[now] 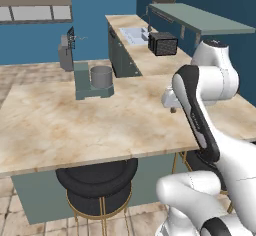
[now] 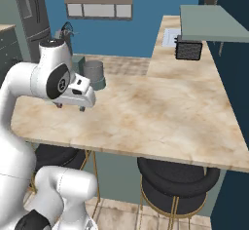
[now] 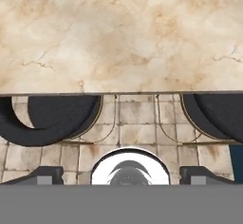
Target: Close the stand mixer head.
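Observation:
The teal-green stand mixer (image 1: 82, 83) sits at the far left of the marble island counter (image 1: 75, 130), with its grey bowl (image 1: 101, 76) beside the column. The dark grey stand mixer head (image 1: 65, 55) is tilted up and back, and its wire whisk (image 1: 76, 39) points out into the air. From the right base view the bowl (image 2: 93, 71) and whisk (image 2: 67, 29) show just behind my arm. My gripper (image 1: 173, 109) (image 2: 71, 107) hovers high over the counter's near edge, well right of the mixer and nearer to me. It points down, and its fingertips (image 3: 45, 175) stand wide apart, open and empty.
A black toaster (image 1: 162, 43) stands on the right-hand counter run on the near side of a sink (image 1: 132, 34), under a grey-green shelf (image 1: 200, 17). Black stools (image 1: 97, 177) (image 2: 175, 175) are tucked under the island's near edge. A fridge (image 2: 29, 14) stands at far left.

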